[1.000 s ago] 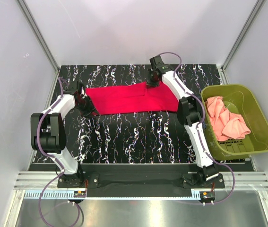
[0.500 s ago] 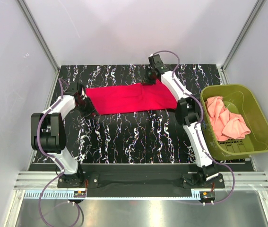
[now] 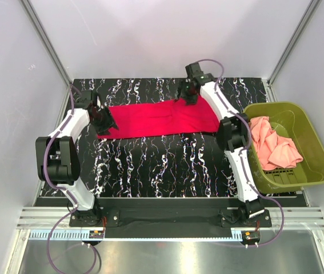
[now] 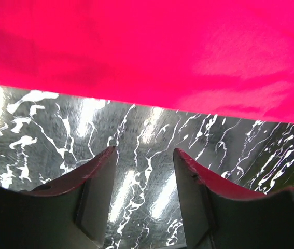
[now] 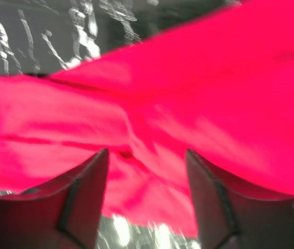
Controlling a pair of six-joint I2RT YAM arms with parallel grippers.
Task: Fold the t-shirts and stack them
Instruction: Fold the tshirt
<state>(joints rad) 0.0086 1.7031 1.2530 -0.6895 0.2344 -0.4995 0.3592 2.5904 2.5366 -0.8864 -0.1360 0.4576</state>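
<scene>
One crimson t-shirt: flat, smooth, long rect. strip.

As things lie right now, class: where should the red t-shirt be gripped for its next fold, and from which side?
Probably its left short end, approached from the left: the red t-shirt lies flat as a long strip, and the left gripper hovers there, jaws open.
</scene>
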